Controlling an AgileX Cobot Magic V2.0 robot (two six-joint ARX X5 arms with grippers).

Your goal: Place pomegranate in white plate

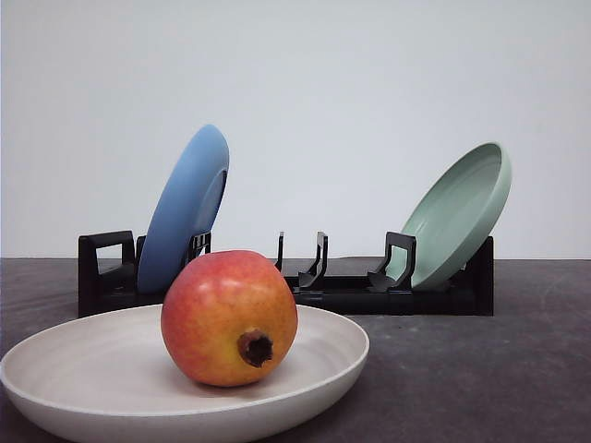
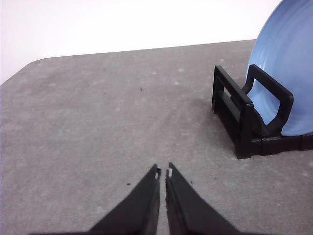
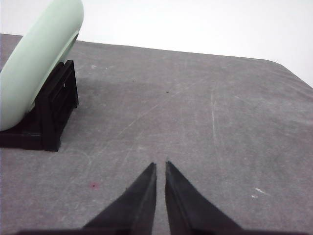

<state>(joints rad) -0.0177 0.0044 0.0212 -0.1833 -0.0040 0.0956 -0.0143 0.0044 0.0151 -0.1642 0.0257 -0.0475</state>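
Grey table (image 1: 517,369) under white wall, pomegranate (image 1: 229,317) in white plate (image 1: 83,365), both pincers narrow, empty.

Bare lab tabletop (image 1: 517,369); blank wall (image 1: 369,83)

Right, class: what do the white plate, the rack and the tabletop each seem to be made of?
White plate: matte off-white with faint ring lines, probably ceramic or melamine. Rack: smooth black moulded bars, likely plastic. Tabletop: dark grey, mottled and scuffed, maybe a rubbery or felt-like mat; the look leaves it open.
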